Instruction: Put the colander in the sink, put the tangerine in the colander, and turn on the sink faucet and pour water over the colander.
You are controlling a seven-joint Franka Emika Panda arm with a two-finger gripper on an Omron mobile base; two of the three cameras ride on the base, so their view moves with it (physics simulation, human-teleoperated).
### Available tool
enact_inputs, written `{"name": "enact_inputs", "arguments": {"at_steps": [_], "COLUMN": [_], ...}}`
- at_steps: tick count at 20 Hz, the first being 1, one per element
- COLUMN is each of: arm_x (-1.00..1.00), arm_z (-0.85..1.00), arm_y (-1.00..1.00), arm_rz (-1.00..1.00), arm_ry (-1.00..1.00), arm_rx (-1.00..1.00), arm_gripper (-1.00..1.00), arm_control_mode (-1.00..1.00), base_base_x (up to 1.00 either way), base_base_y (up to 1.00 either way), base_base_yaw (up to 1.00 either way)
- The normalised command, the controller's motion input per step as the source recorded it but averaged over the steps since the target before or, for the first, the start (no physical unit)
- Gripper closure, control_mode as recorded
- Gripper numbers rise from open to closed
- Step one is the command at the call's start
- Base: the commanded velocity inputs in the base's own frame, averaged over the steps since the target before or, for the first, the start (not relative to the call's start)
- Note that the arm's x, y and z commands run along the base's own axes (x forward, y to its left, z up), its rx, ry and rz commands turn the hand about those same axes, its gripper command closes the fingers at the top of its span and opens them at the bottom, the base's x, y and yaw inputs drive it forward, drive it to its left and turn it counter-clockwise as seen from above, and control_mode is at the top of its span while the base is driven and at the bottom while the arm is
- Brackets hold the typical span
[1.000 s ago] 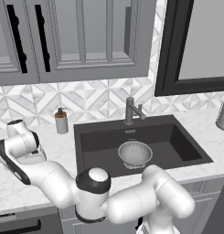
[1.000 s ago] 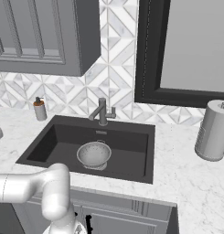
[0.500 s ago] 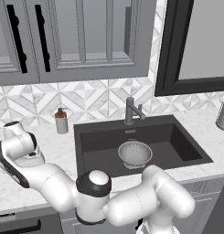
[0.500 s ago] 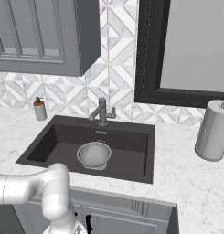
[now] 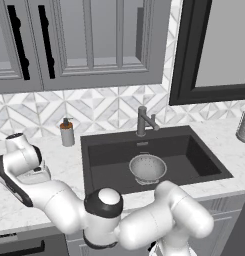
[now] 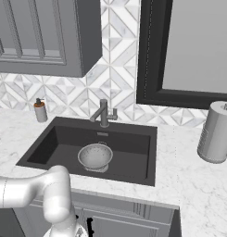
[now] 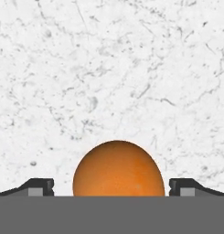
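The tangerine (image 7: 118, 169) lies on the white marble counter, bright orange, right between my fingertips (image 7: 40, 186). My gripper (image 7: 111, 188) is open, one finger on each side of the fruit and a small gap at both. My hand (image 5: 25, 159) hangs low over the counter left of the sink (image 5: 101, 167). The perforated silvery colander (image 5: 147, 167) stands upright in the dark basin near the drain, and is also seen from the other side as the colander (image 6: 95, 156). The dark sink faucet (image 5: 142, 121) rises behind the basin, with no water visible.
A grey-and-brown soap dispenser (image 5: 67, 133) stands on the counter at the sink's back left corner. A grey paper towel roll (image 6: 216, 132) stands to the right of the sink. Grey wall cabinets hang above.
My hand at the left has sunk slightly toward the counter. The jaws have stayed open, and the colander has not moved.
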Motion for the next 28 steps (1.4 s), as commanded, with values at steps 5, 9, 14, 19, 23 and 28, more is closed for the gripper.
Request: {"name": "enact_inputs", "arguments": {"at_steps": [5,9,14,19,23,28], "arm_x": [0.0,0.0,0.0,0.0,0.0,0.0], "arm_z": [-0.01,0.0,-0.03,-0.15,-0.15,0.0], "arm_y": [-0.02,-0.02,-0.01,0.0,0.0,0.0], "arm_rz": [0.0,0.0,0.0,0.0,0.0,0.0], "arm_ry": [0.0,0.0,0.0,0.0,0.02,0.0], "arm_rx": [0.0,0.0,0.0,-0.01,-0.02,0.0], "arm_gripper": [-1.0,-1.0,-1.0,-1.0,1.0,1.0], "arm_control_mode": [-1.0,-1.0,-1.0,-1.0,-1.0,-1.0], "base_base_x": [0.0,0.0,0.0,0.0,0.0,0.0], "base_base_y": [0.0,0.0,0.0,0.0,0.0,0.0], "base_base_yaw": [0.0,0.0,0.0,0.0,0.0,0.0]}}
